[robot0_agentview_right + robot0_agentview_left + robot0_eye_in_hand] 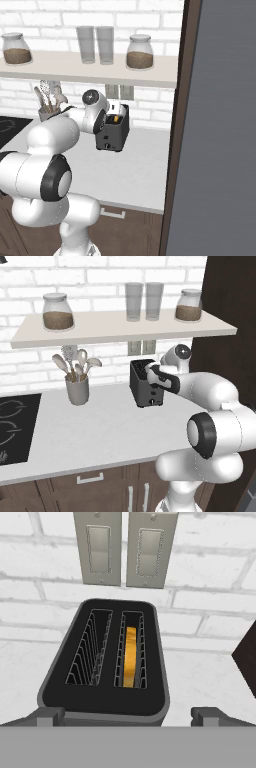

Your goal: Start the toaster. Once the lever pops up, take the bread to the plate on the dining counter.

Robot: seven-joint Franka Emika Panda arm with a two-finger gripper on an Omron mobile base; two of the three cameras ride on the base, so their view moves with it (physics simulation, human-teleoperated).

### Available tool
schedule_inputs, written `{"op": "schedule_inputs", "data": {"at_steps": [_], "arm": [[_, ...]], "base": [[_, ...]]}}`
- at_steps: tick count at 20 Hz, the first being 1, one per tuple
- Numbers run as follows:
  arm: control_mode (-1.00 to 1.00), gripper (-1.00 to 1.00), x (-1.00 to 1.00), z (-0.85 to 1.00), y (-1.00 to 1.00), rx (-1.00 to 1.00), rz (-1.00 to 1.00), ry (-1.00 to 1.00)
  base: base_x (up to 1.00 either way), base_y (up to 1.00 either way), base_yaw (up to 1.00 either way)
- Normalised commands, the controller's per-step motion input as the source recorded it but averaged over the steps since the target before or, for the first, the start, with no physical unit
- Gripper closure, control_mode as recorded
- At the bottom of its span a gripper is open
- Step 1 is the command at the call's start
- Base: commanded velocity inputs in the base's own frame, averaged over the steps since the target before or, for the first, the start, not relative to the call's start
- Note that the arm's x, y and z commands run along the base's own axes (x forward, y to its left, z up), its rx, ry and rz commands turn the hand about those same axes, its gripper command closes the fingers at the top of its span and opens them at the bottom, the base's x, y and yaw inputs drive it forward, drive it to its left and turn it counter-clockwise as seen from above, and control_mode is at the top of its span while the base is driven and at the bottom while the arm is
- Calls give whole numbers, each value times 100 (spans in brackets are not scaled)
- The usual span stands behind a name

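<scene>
Fingers spread wide, the gripper [127,714] hovers above the toaster [105,662] on the worktop, the bread [130,657] sunk in one slot; a misaligned descent risks missing the lever.

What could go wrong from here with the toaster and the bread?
The open gripper hovers above the toaster, its fingertips spread about as wide as the body; coming down, one might catch the rim instead of the lever. The bread sits deep in the right slot, so gripping it later may be awkward. The wall switches close behind limit clearance.
</scene>
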Motion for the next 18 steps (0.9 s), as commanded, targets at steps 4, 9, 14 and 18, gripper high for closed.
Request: {"op": "schedule_inputs", "data": {"at_steps": [4, 9, 14, 18], "arm": [[-100, -100, 0, 0, 0, 0, 0, 0], [-100, -100, 0, 0, 0, 0, 0, 0], [-100, -100, 0, 0, 0, 0, 0, 0], [-100, -100, 0, 0, 0, 0, 0, 0]], "base": [[0, 0, 0], [0, 0, 0], [0, 0, 0], [0, 0, 0]]}}
